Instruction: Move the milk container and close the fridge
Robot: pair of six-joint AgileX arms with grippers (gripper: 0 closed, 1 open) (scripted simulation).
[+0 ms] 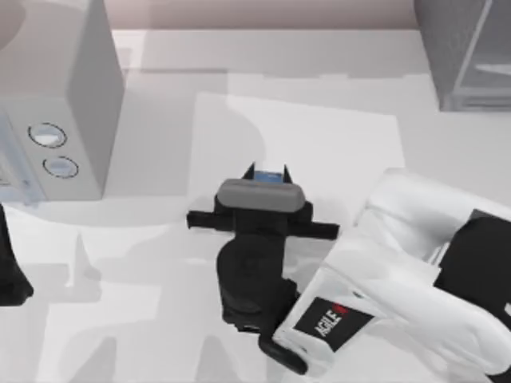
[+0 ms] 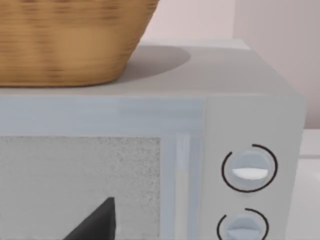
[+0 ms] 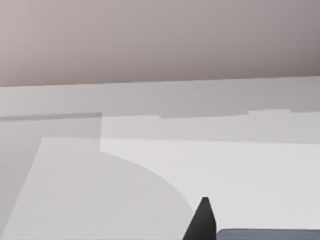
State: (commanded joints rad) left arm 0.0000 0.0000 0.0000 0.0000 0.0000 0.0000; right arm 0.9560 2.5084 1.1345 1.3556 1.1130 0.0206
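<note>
At frame centre, the right gripper [image 1: 266,169] has its fingers closed around the milk container [image 1: 268,175]; a loose hold could drop it short of the fridge [image 1: 467,48], upper right.

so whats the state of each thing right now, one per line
milk container: on the table, between the right hand's fingers, blue top showing
right hand: around the carton near the table's middle; whether it grips, can't tell
left arm: parked at the left edge
fridge: far right corner, door looks open
microwave: far left, door shut
basket: sitting on the microwave
</note>
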